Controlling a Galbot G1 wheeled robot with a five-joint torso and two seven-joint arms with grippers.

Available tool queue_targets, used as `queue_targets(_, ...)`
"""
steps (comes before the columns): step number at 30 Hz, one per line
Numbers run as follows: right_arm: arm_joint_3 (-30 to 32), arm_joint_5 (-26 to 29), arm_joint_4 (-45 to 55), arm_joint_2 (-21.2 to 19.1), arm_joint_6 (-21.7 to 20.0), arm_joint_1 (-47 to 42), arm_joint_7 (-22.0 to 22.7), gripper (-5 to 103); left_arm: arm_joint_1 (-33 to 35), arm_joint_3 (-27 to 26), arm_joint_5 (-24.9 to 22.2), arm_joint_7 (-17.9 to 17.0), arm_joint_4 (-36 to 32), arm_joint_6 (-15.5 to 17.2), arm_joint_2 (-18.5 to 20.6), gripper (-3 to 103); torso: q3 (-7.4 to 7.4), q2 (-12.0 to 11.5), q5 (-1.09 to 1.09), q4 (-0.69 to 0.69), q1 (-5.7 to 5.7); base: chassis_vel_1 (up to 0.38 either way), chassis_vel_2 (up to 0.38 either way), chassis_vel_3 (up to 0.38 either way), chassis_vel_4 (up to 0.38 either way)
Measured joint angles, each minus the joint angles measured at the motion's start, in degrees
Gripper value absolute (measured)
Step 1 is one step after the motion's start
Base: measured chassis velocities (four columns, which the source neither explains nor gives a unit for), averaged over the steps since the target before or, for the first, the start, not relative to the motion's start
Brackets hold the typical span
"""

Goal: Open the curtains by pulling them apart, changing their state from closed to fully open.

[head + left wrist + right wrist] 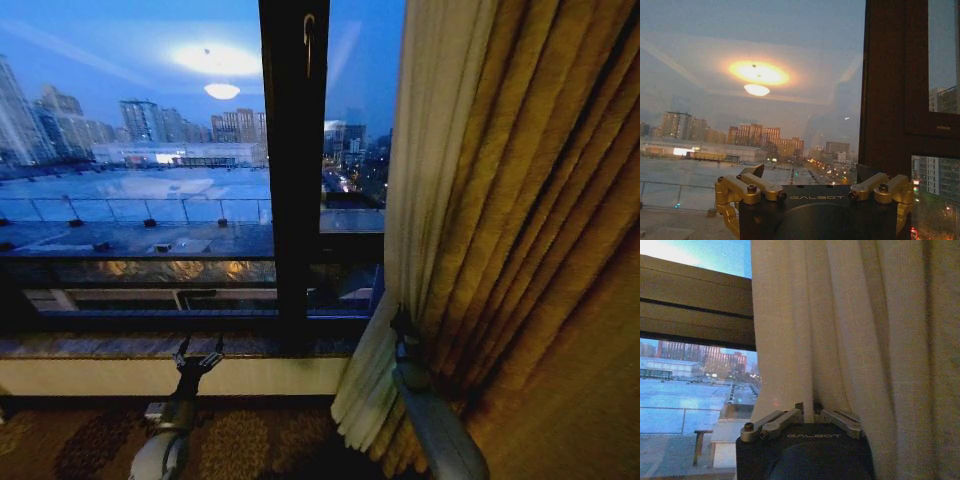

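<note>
One sheer cream curtain panel (425, 190) hangs bunched to the right of the dark window frame (295, 170), its pleats also in the right wrist view (840, 325). My right gripper (403, 332) is low on that panel's edge, and up close (812, 411) it is shut on a fold of the fabric. My left gripper (198, 355) stands open near the window sill, apart from any fabric, and in its own view (810, 174) it faces bare glass with nothing between its fingers.
Thick gold drapes (560, 250) hang right of the sheer panel, against my right arm. A stone window sill (120, 345) runs below the glass, with patterned carpet (80, 440) beneath. The uncovered pane (130, 150) shows the city outside.
</note>
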Motion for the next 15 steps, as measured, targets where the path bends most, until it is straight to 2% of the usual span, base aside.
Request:
queue_targets(6, -2.6, -0.8, 3.4, 1.6, -0.3, -2.0, 0.8, 0, 0.0, 0.0, 0.0, 0.0, 0.0, 0.0, 0.0, 100, 0.00, 0.0, -0.02, 0.01, 0.00, 0.000, 0.000, 0.000, 0.000)
queue_targets(7, -3.5, -0.7, 4.9, 1.8, -0.6, -3.0, 0.2, 5, 0.0, 0.0, 0.0, 0.0, 0.0, 0.0, 0.0, 100, 0.00, 0.0, -0.03, 0.01, 0.00, 0.000, 0.000, 0.000, 0.000)
queue_targets(9, -3.9, -0.7, 5.7, 1.9, -0.7, -3.4, -0.1, 5, 0.0, 0.0, 0.0, 0.0, 0.0, 0.0, 0.0, 100, 0.00, 0.0, -0.01, 0.01, 0.00, 0.000, 0.000, 0.000, 0.000)
queue_targets(10, -4.5, -0.8, 7.1, 2.1, -0.9, -4.2, -0.5, 10, 0.0, 0.0, 0.0, 0.0, 0.0, 0.0, 0.0, 100, 0.00, 0.0, -0.02, 0.00, 0.00, 0.000, 0.000, 0.000, 0.000)
queue_targets(11, -5.3, -0.4, 8.8, 2.2, -1.0, -5.1, -2.2, 16, 0.0, 0.0, 0.0, 0.0, 0.0, 0.0, 0.0, 100, 0.00, 0.0, -0.02, 0.00, 0.00, 0.000, 0.000, 0.000, 0.000)
queue_targets(12, -5.3, -0.4, 8.8, 2.2, -1.0, -5.1, -2.2, 16, 0.0, 0.0, 0.0, 0.0, 0.0, 0.0, 0.0, 100, 0.00, 0.0, -0.02, 0.00, 0.00, 0.000, 0.000, 0.000, 0.000)
queue_targets(13, -5.6, 0.1, 9.8, 2.2, -1.0, -5.7, -3.8, 21, 0.0, 0.0, 0.0, 0.0, 0.0, 0.0, 0.0, 100, 0.00, 0.0, -0.02, 0.01, 0.00, 0.000, 0.000, 0.000, 0.000)
queue_targets(14, -5.8, 0.6, 10.6, 2.1, -0.9, -6.3, -5.4, 21, 0.0, 0.0, 0.0, 0.0, 0.0, 0.0, 0.0, 100, 0.00, 0.0, -0.02, 0.01, 0.00, 0.000, 0.000, 0.000, 0.000)
queue_targets(15, -6.2, 1.6, 12.5, 2.1, -0.4, -7.6, -8.4, 27, 0.0, 0.0, 0.0, 0.0, 0.0, 0.0, 0.0, 100, -0.01, 0.0, -0.02, 0.01, 0.00, 0.000, 0.000, 0.000, 0.000)
